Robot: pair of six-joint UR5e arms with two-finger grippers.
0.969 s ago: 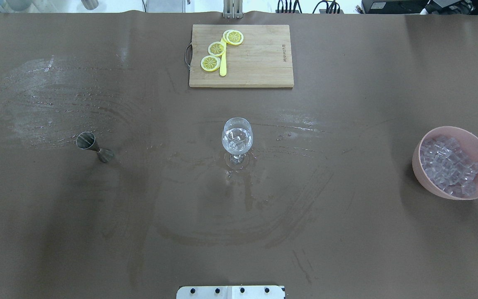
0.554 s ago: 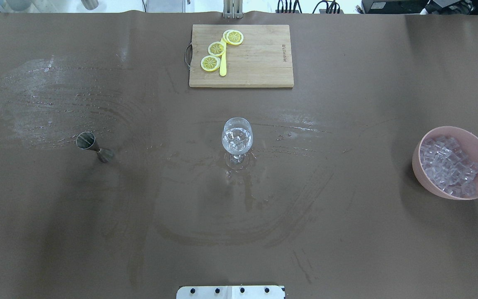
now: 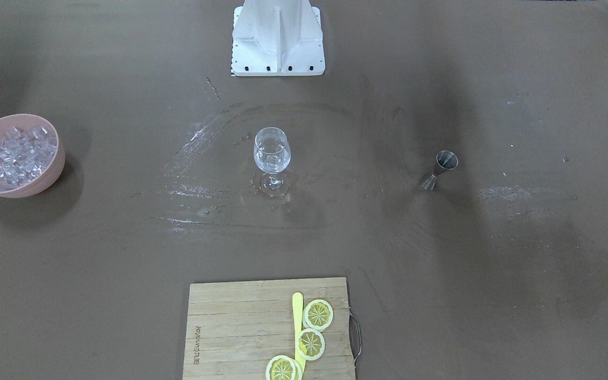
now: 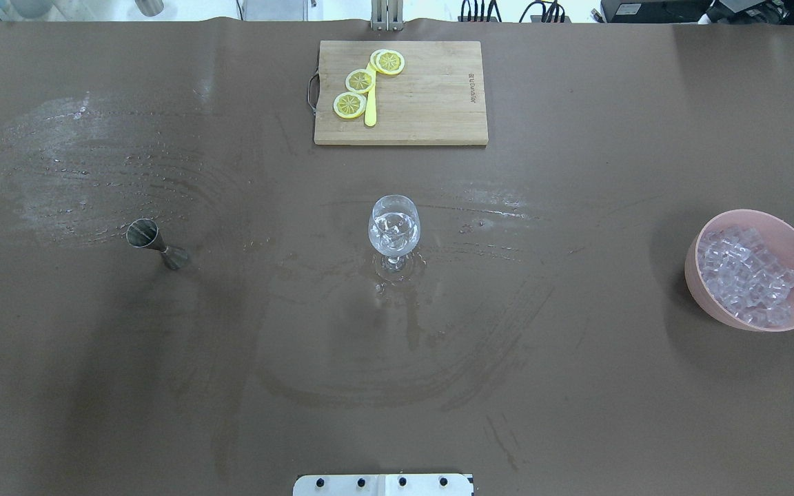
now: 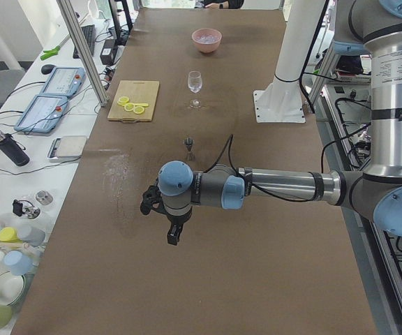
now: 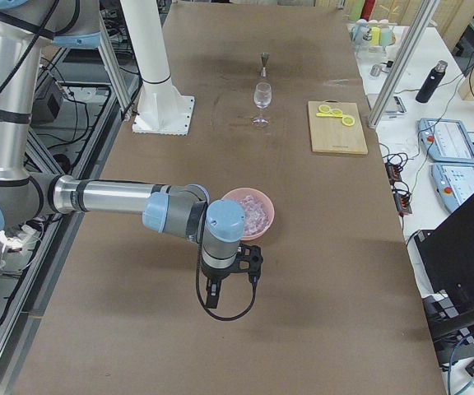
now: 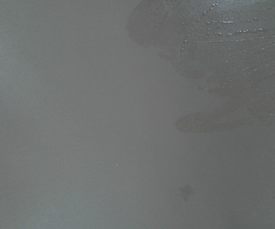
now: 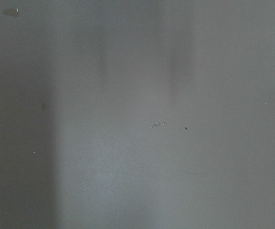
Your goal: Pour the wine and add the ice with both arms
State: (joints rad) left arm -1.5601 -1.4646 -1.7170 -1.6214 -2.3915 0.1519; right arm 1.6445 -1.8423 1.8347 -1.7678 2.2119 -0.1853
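The ice [image 4: 745, 275] is a heap of clear cubes in a pink bowl [image 4: 707, 293] at the table's right end, but on the left in the front view [image 3: 16, 153]. A wine glass [image 4: 393, 231] with clear contents stands mid-table. A steel jigger [image 4: 156, 242] stands to its left. My arms show only in the side views. The left arm [image 5: 278, 185] reaches over the table's left end, its gripper [image 5: 174, 234] pointing down above bare mat. The right arm [image 6: 105, 197] holds its gripper [image 6: 214, 290] just past the bowl [image 6: 253, 212]. I cannot tell whether either gripper is open or shut.
A wooden cutting board [image 4: 431, 103] with three lemon slices [image 4: 360, 80] and a yellow knife lies at the far middle. Wet smears mark the brown mat around the glass and beyond the jigger. The white base block [image 3: 278, 37] stands at the robot's edge.
A black piece of my right gripper at the overhead view's right edge has moved out of that view. Nothing on the table has moved.
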